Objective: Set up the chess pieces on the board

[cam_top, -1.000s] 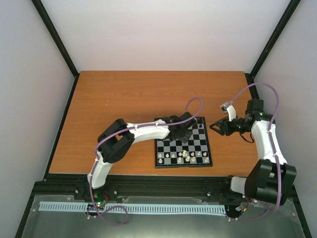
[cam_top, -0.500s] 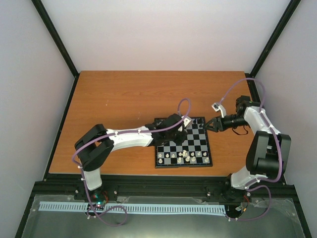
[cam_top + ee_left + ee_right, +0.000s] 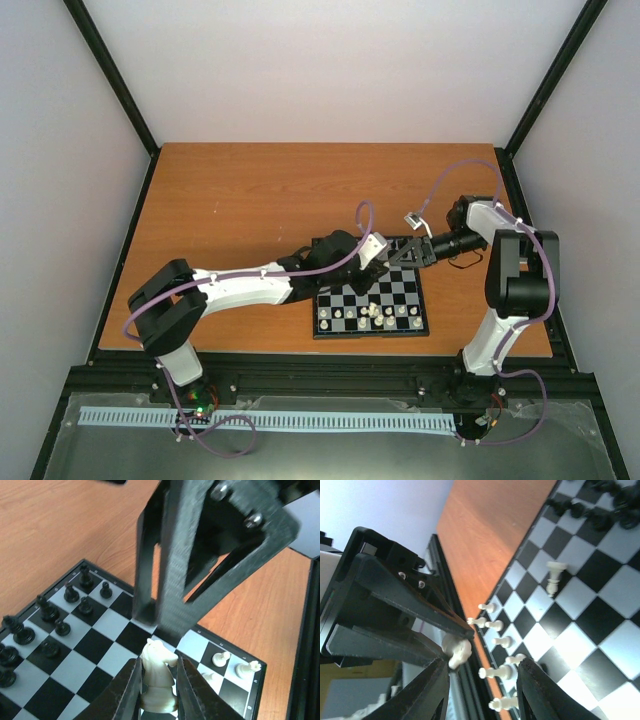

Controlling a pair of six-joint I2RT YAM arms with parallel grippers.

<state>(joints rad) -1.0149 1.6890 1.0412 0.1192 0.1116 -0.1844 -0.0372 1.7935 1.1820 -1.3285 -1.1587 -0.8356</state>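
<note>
White knight [image 3: 159, 680] clamped upright in the left gripper [image 3: 158, 665], over the far half of the board [image 3: 398, 288]. Right gripper [image 3: 483, 663] alongside, jaws apart, knight just inside one finger; contact unclear. Other white pieces [image 3: 372, 315] line the board's near edge. Black pieces [image 3: 47, 612] bunch along another edge. Board sits near the table's [image 3: 230, 200] near edge, right of centre.

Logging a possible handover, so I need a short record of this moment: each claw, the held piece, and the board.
left claw: shut on white knight, over the board
right claw: open, tips close to the knight, not gripping it
board: black pieces grouped at one end, white pieces along the other
</note>
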